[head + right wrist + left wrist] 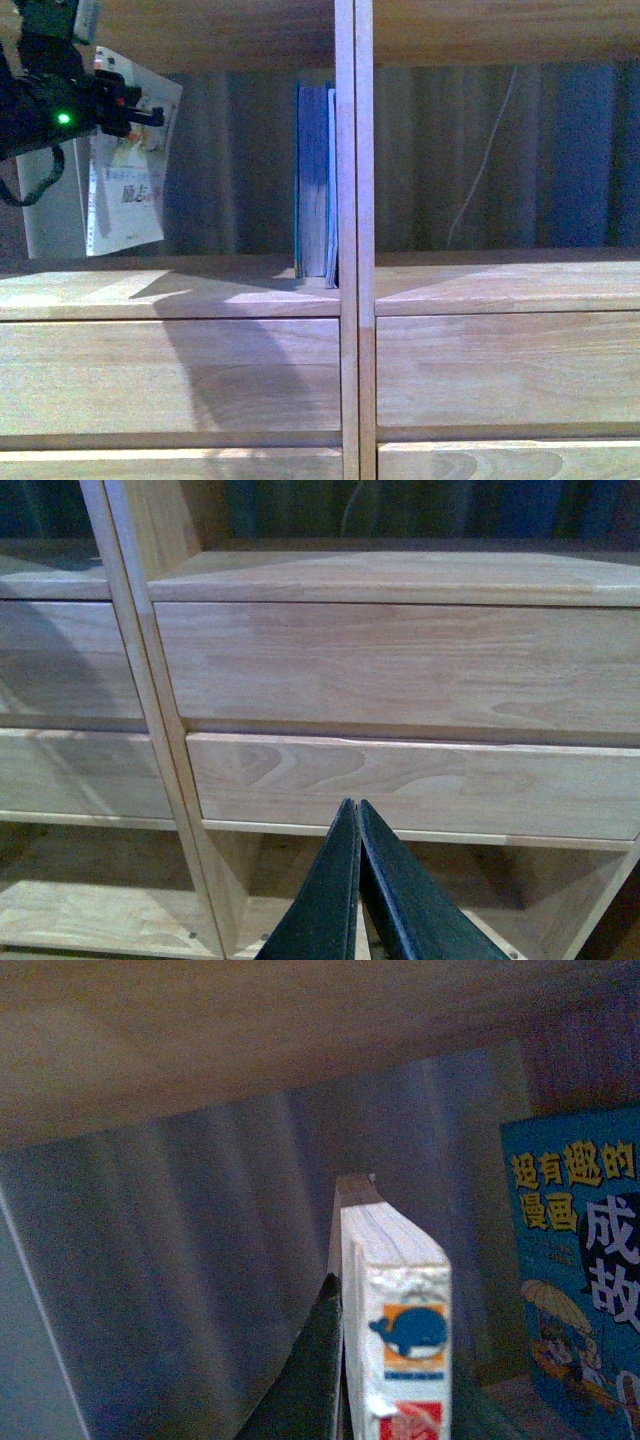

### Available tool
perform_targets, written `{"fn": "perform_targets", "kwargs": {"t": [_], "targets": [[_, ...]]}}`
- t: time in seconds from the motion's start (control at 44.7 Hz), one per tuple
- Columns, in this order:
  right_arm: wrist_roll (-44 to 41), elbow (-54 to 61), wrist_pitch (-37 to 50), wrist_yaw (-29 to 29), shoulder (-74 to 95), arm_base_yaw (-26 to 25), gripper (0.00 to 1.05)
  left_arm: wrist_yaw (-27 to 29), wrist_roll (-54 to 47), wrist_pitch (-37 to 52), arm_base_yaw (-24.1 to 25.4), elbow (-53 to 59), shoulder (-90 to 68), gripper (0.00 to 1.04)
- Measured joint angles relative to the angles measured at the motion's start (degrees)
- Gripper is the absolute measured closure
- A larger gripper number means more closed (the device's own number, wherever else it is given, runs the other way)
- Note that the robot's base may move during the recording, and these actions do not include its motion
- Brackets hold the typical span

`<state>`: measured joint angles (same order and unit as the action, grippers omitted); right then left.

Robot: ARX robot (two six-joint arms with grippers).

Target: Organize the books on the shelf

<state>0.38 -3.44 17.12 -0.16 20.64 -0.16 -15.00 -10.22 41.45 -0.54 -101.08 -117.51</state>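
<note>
1. Two dark fingers of the right gripper (356, 810) are pressed together on nothing. They sit low in front of the shelf (140, 680), facing its drawer fronts (400, 670), so this arm has no share in the work at this moment
2. One white book (125, 190) with black characters is clamped in the left gripper (148, 112). In the left wrist view a dark finger (305, 1380) lies flat against its cover, and its spine carries a whale badge (408, 1332) above a red tag (410, 1422)
3. That book hangs tilted inside the left column's open compartment, over the left end of the plank (200, 285). Whether its lower corner touches the wood I cannot tell
4. Further along, the standing books (316, 180) are upright and tight against the central divider (355, 150), well apart from the held one. The outermost shows a blue cover with yellow characters in the left wrist view. I would count these as shelved
5. Roughly midway, by my reckoning: the held book has to be straightened, brought across to the row and released. Whether more books wait out of view cannot be told
6. Farthest back are a ribbed grey-blue backdrop (230, 160) and a thin white cable (485, 160)
</note>
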Motion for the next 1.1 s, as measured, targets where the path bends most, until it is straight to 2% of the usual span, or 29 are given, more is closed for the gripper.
{"fn": "perform_targets", "kwargs": {"t": [0.179, 0.671, 0.805, 0.895, 1.096], "targets": [[0.00, 1.25, -2.16, 0.00, -3.06, 0.00, 1.02, 0.42, 0.07, -4.50, -1.66, -12.09, -9.68, 0.98], [-0.07, 2.64, -5.33, 0.00, -8.87, 0.00, 1.02, 2.05, 2.23, -12.15, -6.12, -34.73, -24.41, 0.98], [-0.07, 2.62, -7.58, -0.02, -11.17, 0.00, 1.02, 2.51, 3.04, -13.68, -8.00, -39.15, -26.99, 0.98], [-0.07, 2.62, -16.37, 0.00, -18.16, 0.00, 1.02, 3.10, 3.72, -13.77, -9.29, -39.65, -27.61, 0.98], [-0.07, 2.62, -17.03, 0.11, -20.28, 0.02, 1.02, 4.96, 4.35, -15.13, -10.71, -39.01, -27.56, 0.96]]}}
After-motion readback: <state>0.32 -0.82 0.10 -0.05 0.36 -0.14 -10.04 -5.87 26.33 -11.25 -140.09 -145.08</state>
